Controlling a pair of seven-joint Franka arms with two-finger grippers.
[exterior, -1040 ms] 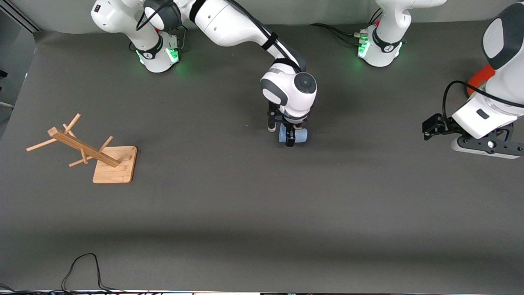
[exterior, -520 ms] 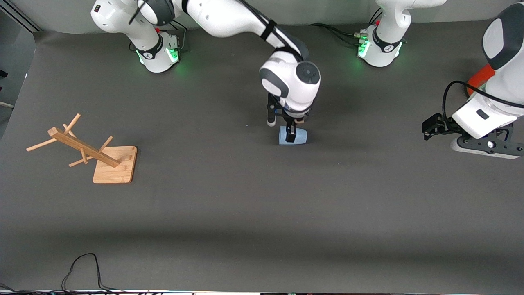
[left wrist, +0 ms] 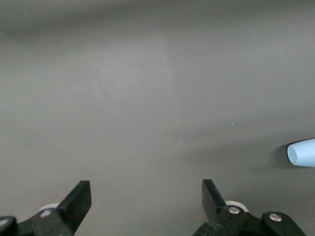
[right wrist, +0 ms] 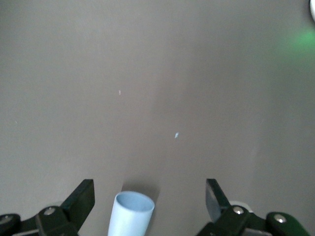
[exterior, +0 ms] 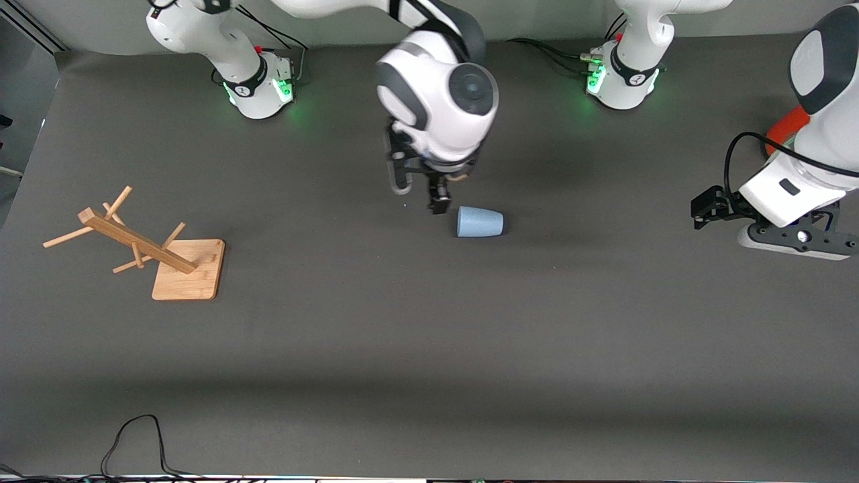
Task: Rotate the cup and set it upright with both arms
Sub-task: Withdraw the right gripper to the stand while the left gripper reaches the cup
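The light-blue cup lies on its side on the dark table mat, its open rim toward the right arm's end. My right gripper is open and empty, up in the air over the mat just beside the cup's rim. In the right wrist view the cup shows between and below the open gripper, apart from both fingers. My left gripper waits open and empty over the left arm's end of the table. In the left wrist view the gripper is open and the cup shows far off.
A wooden peg rack leans on its square base at the right arm's end. An orange-red cylinder stands partly hidden by the left arm. A black cable lies at the table edge nearest the front camera.
My right gripper has risen and drawn back toward its base and the right arm's end. The cup stays lying where it was. The left arm has not moved.
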